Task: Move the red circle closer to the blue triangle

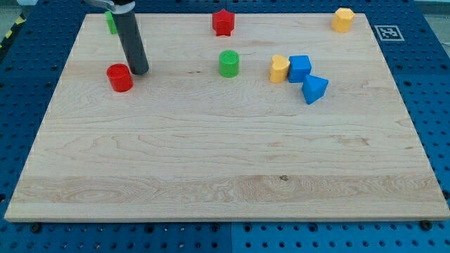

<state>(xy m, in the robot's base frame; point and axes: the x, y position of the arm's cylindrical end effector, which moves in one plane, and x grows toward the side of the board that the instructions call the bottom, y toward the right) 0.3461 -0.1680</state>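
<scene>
The red circle [119, 77] sits on the wooden board at the view's upper left. The blue triangle [314, 88] lies at the view's right of centre, far to the right of the red circle. My tip [139, 70] rests on the board just to the right of the red circle and slightly above it, very close to its edge; I cannot tell whether they touch.
A blue cube [299, 68] and a yellow block [280, 69] sit side by side just above-left of the blue triangle. A green circle [228, 63] is between them and my tip. A red star [223, 22], a yellow block [342, 20] and a green block [111, 22] partly behind the rod line the top edge.
</scene>
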